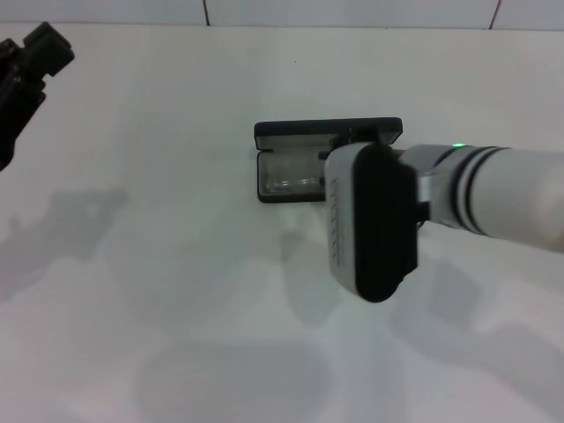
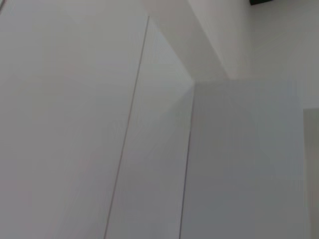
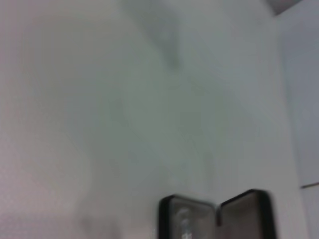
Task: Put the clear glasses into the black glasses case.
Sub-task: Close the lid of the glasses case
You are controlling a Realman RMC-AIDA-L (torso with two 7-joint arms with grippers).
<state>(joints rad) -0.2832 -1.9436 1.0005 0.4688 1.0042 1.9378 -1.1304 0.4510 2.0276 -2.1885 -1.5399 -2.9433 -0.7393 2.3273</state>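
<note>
Nearest the head camera, the right arm's wrist housing and the right gripper (image 1: 370,220) are seen reaching in from the right, covering the right part of the black glasses case (image 1: 291,134). That case lies open on the white counter (image 1: 159,291), its lid tipped toward the far side and its grey-lined tray on the near side. Inside the tray a faint glassy shape can be made out, judged to be the clear glasses (image 1: 295,181), apparently already resting within the case, though their fit cannot be confirmed. Whether the right jaws are apart or together cannot be told, since they are hidden behind the housing. The step in hand is judged to be the closing of the lid over the glasses; it would be done well by keeping the arms of the glasses folded within the tray walls and withdrawing straight upward so the case is not dragged. The left gripper (image 1: 31,62) is parked at the far left, and its jaw state cannot be told.
</note>
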